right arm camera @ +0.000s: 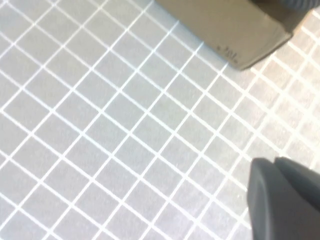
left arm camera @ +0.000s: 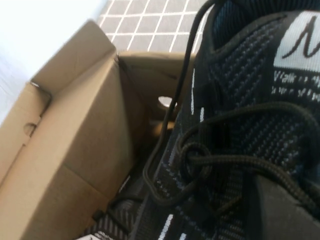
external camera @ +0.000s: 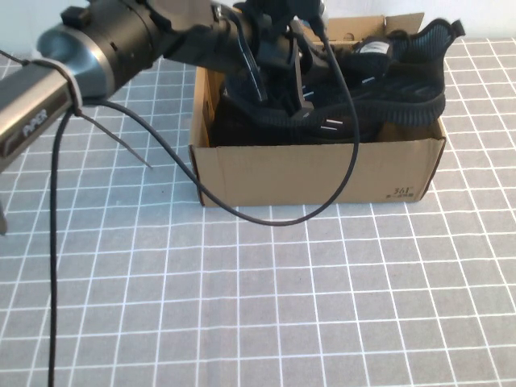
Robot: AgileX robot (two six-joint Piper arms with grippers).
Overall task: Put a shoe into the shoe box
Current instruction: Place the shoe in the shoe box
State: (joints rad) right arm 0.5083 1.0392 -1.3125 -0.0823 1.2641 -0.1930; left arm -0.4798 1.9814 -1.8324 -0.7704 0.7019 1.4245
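Note:
The shoe (external camera: pixel 403 72), a black knit sneaker with short white dashes and a white tongue label (left arm camera: pixel 300 42), lies lengthwise in the open brown cardboard shoe box (external camera: pixel 322 173), its heel end raised over the box's right rim. My left gripper (external camera: pixel 280 85) reaches down into the box from the left and is shut on the shoe near its laces; one dark finger (left arm camera: pixel 285 210) shows pressed against the knit. My right gripper (right arm camera: pixel 270 164) hangs over bare tablecloth near the box's printed corner (right arm camera: pixel 230 52), shut and empty. It is outside the high view.
A grey tablecloth (external camera: pixel 242 306) with a white grid covers the table. The left arm's black cable (external camera: pixel 266 219) loops down in front of the box's front wall. Another dark shape (external camera: pixel 242 125) fills the box's left part beneath the shoe.

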